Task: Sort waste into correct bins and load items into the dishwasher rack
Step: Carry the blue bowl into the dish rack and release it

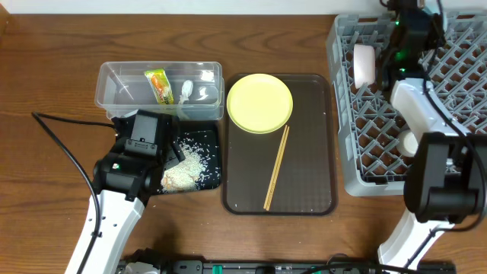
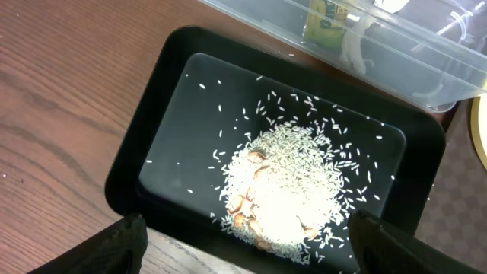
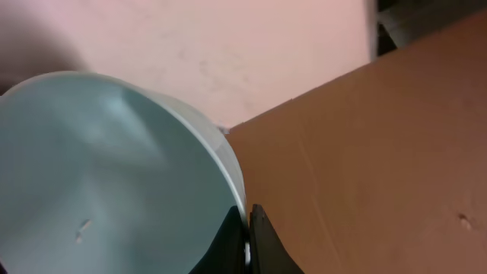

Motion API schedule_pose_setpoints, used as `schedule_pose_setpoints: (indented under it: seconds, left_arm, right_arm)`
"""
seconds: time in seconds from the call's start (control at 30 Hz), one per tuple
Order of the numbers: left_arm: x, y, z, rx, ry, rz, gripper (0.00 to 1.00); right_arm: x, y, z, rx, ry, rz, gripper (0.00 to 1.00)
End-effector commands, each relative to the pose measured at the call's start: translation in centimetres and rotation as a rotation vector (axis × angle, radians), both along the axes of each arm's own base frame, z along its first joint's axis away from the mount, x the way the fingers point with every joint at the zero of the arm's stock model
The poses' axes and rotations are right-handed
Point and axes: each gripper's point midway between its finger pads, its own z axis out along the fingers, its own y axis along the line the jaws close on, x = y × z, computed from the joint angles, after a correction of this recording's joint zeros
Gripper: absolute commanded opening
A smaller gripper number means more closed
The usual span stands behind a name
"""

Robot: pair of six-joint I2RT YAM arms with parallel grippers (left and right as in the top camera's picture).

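Observation:
My left gripper (image 2: 251, 251) is open and empty. It hovers over the near edge of the flat black tray (image 2: 152, 114), which holds a heap of white rice scraps (image 2: 285, 186); the gripper also shows in the overhead view (image 1: 175, 152). The clear tub (image 1: 114, 80) behind the tray holds the green-and-yellow wrapper (image 1: 157, 85) and white scraps (image 1: 186, 90). My right gripper (image 3: 249, 236) is shut on the rim of the light blue bowl (image 3: 106, 175), held on edge over the back of the grey rack (image 1: 456, 91). The bowl also shows in the overhead view (image 1: 364, 65).
The brown serving tray (image 1: 312, 152) lies in the middle with the yellow plate (image 1: 259, 102) and the wooden chopsticks (image 1: 276, 167) on it. A small white item (image 1: 410, 142) sits in the rack, partly hidden by my right arm. A black cable (image 1: 61, 141) runs across the left of the table.

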Motion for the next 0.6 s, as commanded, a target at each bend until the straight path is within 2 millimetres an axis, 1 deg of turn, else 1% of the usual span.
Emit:
schedule_pose_setpoints:
  seconds: [0.0, 0.07, 0.13, 0.23, 0.4, 0.47, 0.57]
  left_arm:
    - [0.1, 0.4, 0.3, 0.017, -0.01, 0.02, 0.87]
    - [0.1, 0.4, 0.3, 0.017, -0.01, 0.02, 0.87]
    - [0.1, 0.4, 0.3, 0.016, -0.01, 0.02, 0.87]
    - [0.1, 0.4, 0.3, 0.016, -0.01, 0.019, 0.87]
    - [0.1, 0.4, 0.3, 0.016, -0.01, 0.02, 0.87]
    - [0.1, 0.4, 0.3, 0.016, -0.01, 0.02, 0.87]
    - [0.1, 0.4, 0.3, 0.016, -0.01, 0.02, 0.87]
  right_arm:
    - [0.0, -1.1, -1.5, -0.028, 0.046, -0.033, 0.01]
    - [-0.1, -1.4, -2.7, -0.034, 0.069, -0.059, 0.01]
    - [-0.2, -1.7, -3.1, -0.038, 0.067, -0.079, 0.01]
    - [-0.5, -2.4, -2.2, -0.044, -0.005, -0.14, 0.01]
    - [-0.4, -2.5, -0.9, -0.044, -0.077, -0.151, 0.01]
    - [-0.3, -2.4, -1.0, -0.042, -0.075, -0.143, 0.01]
    - [-0.4, -2.4, -1.7, -0.031, -0.05, -0.144, 0.01]
